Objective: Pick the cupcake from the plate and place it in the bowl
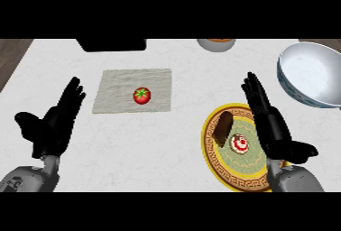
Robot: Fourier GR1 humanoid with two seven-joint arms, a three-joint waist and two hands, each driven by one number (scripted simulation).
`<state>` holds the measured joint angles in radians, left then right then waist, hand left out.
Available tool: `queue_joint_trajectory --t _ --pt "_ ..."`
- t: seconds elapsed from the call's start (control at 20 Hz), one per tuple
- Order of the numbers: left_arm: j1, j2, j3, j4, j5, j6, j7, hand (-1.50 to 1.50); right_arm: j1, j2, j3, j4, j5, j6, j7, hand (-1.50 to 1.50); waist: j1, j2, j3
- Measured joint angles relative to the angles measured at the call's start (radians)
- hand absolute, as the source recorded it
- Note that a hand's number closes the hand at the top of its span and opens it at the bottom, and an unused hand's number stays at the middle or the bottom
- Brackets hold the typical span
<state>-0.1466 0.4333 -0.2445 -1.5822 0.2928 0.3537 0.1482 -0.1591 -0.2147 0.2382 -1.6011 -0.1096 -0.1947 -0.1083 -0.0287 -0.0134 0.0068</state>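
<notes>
A steep downward view of a pale, faintly mottled stone-like counter (166, 149). At the lower right lies a round plate (223, 173) with a yellow rim carrying a dark key pattern and a pale green centre. On it sits the cupcake (240, 144), small and round, with white frosting and red swirls on top; just to its left, on the same plate, is a dark brown oblong piece (223, 128) with a rounded upper end. The robot's right hand (269, 122), black and glossy, stands over the right part of the plate, its fingers straight and held together pointing away from the robot, the thumb jutting out to the right; it holds nothing and is just beside the cupcake. Beyond the plate, at the upper right edge, is the bowl (310, 74), deep and smooth, white inside with a blue-patterned outer wall. Left of centre lies a square grey cloth mat (117, 92) with a rough woven texture, and on it a shiny red tomato (142, 95) with a green star-shaped stem. The left hand (53, 124) rests open at the lower left, fingers straight and slightly spread, thumb out to the left. At the far edge are a black rectangular object (112, 44) and a round orange-and-white item (216, 44), both partly cut off.
</notes>
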Motion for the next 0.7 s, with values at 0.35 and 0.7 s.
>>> queue_joint_trajectory --t 0.35,0.7 --pt "-0.056 0.040 0.125 0.018 -0.003 -0.037 -0.115 0.00 -0.139 0.059 0.029 0.025 0.089 -0.083 0.070 -1.50 0.035 0.008 -0.014" --pt "-0.054 0.052 0.193 0.038 0.029 -0.065 -0.176 0.00 -0.061 0.140 0.116 0.070 0.516 -0.497 0.104 -1.50 0.019 0.006 -0.013"
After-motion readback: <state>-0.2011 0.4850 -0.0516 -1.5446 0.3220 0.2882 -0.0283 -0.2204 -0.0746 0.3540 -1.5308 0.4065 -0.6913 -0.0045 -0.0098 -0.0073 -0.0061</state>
